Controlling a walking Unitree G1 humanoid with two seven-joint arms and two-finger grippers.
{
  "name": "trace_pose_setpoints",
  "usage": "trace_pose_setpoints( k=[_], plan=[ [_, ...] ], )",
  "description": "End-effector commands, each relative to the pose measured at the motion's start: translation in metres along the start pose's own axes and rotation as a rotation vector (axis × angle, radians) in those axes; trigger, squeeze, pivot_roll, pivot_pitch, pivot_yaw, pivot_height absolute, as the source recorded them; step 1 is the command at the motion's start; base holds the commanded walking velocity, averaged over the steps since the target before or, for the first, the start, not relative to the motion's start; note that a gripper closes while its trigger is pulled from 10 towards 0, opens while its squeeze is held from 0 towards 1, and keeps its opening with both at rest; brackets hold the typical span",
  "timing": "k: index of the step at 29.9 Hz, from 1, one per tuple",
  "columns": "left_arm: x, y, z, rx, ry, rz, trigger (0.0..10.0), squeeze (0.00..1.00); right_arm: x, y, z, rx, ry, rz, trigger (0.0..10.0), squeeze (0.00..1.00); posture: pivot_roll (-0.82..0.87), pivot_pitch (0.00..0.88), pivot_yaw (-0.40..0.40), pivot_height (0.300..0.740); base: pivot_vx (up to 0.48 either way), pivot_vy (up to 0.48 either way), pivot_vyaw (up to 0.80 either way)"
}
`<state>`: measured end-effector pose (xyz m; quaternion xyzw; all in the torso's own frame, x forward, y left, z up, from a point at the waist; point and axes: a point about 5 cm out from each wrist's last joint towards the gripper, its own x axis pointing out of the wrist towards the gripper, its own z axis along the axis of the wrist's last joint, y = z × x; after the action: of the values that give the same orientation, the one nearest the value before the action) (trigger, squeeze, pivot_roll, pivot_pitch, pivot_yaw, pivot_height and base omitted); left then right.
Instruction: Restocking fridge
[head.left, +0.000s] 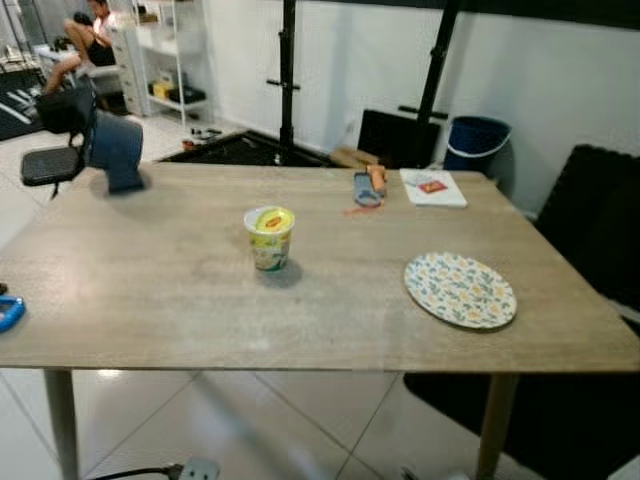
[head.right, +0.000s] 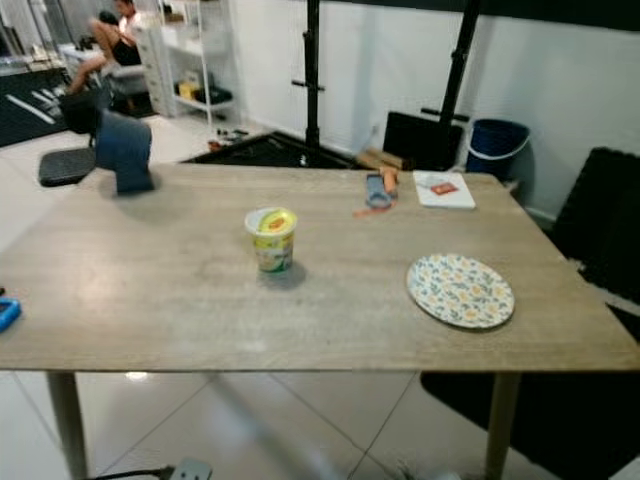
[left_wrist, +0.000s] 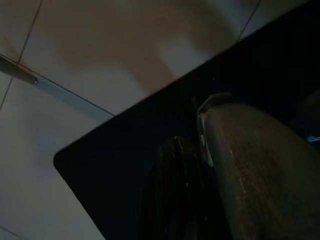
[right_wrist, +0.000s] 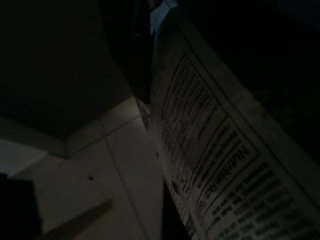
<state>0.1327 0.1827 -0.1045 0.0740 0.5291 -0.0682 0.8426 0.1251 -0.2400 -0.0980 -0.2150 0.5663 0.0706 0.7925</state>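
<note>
— What is sitting on the wooden table (head.left: 150, 290)?
— A yellow-lidded cup (head.left: 269, 237) is standing mid-table, a floral plate (head.left: 460, 289) lying to its right.
— And the grippers?
— The right one is pressing against a carton (right_wrist: 215, 150) showing a nutrition label; finger positions can't be made out.

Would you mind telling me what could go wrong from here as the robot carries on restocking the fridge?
1. The right wrist view shows a carton with a nutrition panel held close beside the gripper; if the grip is loose, it might slip while walking.
2. The yellow-lidded cup stands alone mid-table; a clumsy reach could topple it.
3. A cable and plug lie on the floor by the table leg, a possible snag for the robot's feet.
</note>
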Motion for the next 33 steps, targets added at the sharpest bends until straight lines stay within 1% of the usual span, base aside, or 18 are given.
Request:
trace_pose_setpoints(
  k=[1,14,33],
  plan=[
    [-0.0037,-0.0082,-0.0285,0.010,0.113,-0.030,10.0,0.00,0.0002,-0.0064,0.0124,-0.009,-0.044,-0.018,10.0,0.00,-0.05,0.011,-0.044,0.740,-0.311,0.000,0.00],
    [-0.0038,-0.0077,-0.0287,0.012,0.114,-0.031,10.0,0.00,0.0004,-0.0039,0.0098,-0.012,-0.028,-0.006,10.0,0.00,-0.05,0.010,-0.042,0.740,-0.310,0.000,0.00],
    [-0.0038,-0.0075,-0.0288,0.005,0.115,-0.034,10.0,0.00,0.0005,-0.0025,0.0083,-0.019,-0.012,0.005,10.0,0.00,-0.05,0.010,-0.041,0.740,0.000,0.000,-0.78]
  ],
)
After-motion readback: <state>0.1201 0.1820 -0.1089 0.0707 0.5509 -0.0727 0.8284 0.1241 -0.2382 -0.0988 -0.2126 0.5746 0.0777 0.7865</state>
